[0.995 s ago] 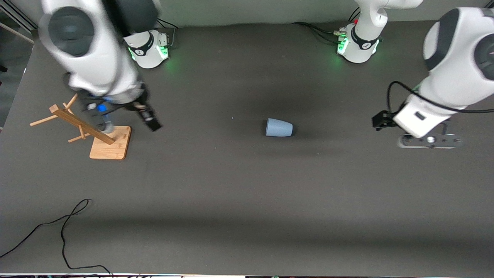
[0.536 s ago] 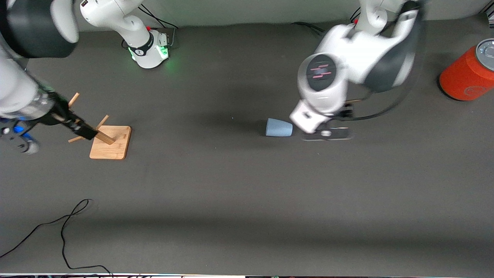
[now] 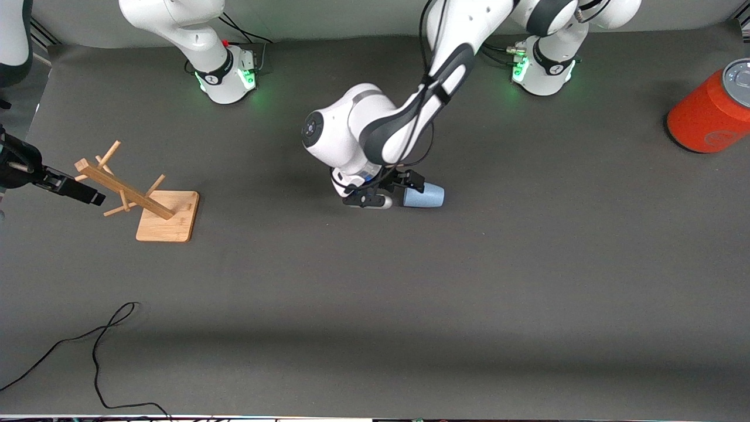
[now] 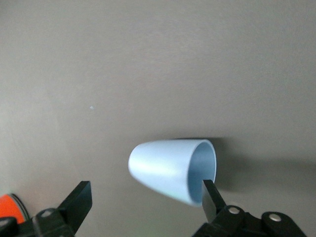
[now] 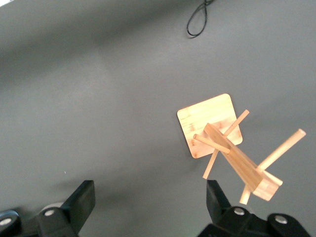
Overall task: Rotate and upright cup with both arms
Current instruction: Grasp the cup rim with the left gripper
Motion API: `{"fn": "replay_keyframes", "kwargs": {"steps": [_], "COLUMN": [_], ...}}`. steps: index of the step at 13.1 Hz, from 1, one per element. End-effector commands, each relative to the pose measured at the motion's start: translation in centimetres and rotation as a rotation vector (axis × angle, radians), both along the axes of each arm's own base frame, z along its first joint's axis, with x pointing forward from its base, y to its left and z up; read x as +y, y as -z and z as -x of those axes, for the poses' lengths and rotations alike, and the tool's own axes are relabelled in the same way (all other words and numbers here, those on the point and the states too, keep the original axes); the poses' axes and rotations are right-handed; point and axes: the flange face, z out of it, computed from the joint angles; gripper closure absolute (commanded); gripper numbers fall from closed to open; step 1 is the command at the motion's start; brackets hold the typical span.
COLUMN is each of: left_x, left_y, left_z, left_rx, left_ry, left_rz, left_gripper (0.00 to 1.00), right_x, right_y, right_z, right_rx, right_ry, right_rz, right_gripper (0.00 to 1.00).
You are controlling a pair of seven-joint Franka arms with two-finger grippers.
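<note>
The pale-blue cup (image 3: pixel 425 196) lies on its side on the dark table, its rim toward the right arm's end. My left gripper (image 3: pixel 412 184) is low over the cup's rim end. In the left wrist view the left gripper (image 4: pixel 144 202) is open and empty. The cup (image 4: pixel 158 165) lies just ahead of its fingertips, the rim close to one finger (image 4: pixel 210 197). My right gripper (image 3: pixel 76 190) hangs open and empty over the table's edge at the right arm's end, beside the wooden mug tree. It shows open in its own wrist view (image 5: pixel 148 202).
A wooden mug tree (image 3: pixel 137 196) on a square base stands toward the right arm's end, also in the right wrist view (image 5: pixel 232 148). A large orange can (image 3: pixel 712 114) with a grey lid stands at the left arm's end. A black cable (image 3: pixel 96 346) lies near the front camera.
The left arm has swung in from its end of the table and come down over the cup's rim end. The right arm has moved out past the mug tree. The cup has not moved.
</note>
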Motion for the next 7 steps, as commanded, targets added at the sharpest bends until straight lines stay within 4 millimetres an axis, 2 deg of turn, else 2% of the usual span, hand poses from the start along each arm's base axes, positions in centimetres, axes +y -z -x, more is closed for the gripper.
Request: {"fn": "replay_keyframes", "kwargs": {"steps": [1, 3, 7], "left_x": [-0.2, 0.6, 1.0], "left_y": [3.2, 5.0, 6.4], "left_z": [-0.1, 0.6, 1.6], "left_rx": [-0.016, 0.036, 0.059], "left_ry": [0.048, 0.139, 0.199], "left_rz": [-0.064, -0.123, -0.185], "left_gripper": [0.02, 0.10, 0.37], "right_x": [-0.2, -0.6, 0.1], "right_y": [-0.4, -0.6, -1.1], "right_z": [0.3, 0.0, 0.0], "right_rx": [-0.056, -0.079, -0.089], "right_ry": [-0.159, -0.245, -0.291], "right_rz": [0.007, 0.015, 0.015], "right_gripper": [0.00, 0.00, 0.00]}}
